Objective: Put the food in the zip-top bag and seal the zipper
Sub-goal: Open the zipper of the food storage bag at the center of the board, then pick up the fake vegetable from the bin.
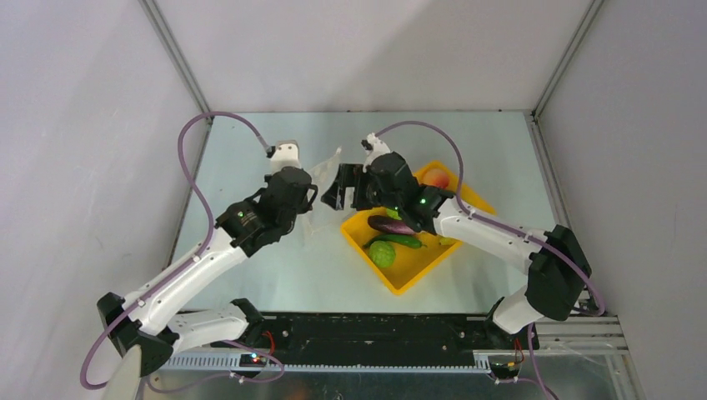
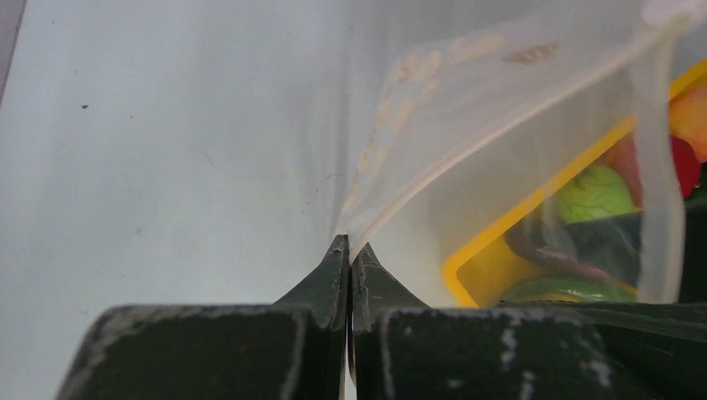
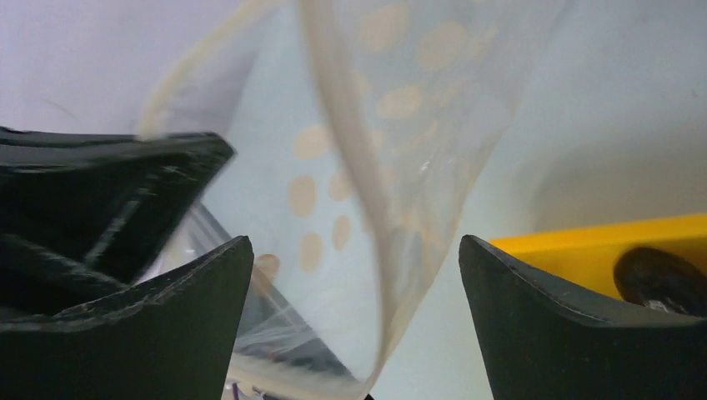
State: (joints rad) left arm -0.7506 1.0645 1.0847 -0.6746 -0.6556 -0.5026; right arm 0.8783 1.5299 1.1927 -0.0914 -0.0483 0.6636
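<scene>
The clear zip-top bag with white dots hangs lifted between my two grippers. My left gripper is shut on the bag's edge; the bag's film spreads up and to the right from the jaws. My right gripper is open, and the bag's white strip hangs between its fingertips without being pinched. The food lies in the yellow tray: purple eggplant, green cucumber, green round fruit, peach. Through the bag I see a green fruit and a red tomato.
The yellow tray sits right of centre, under my right arm; its rim shows in the right wrist view with the dark eggplant inside. Grey walls enclose the table on three sides. Purple cables loop over both arms.
</scene>
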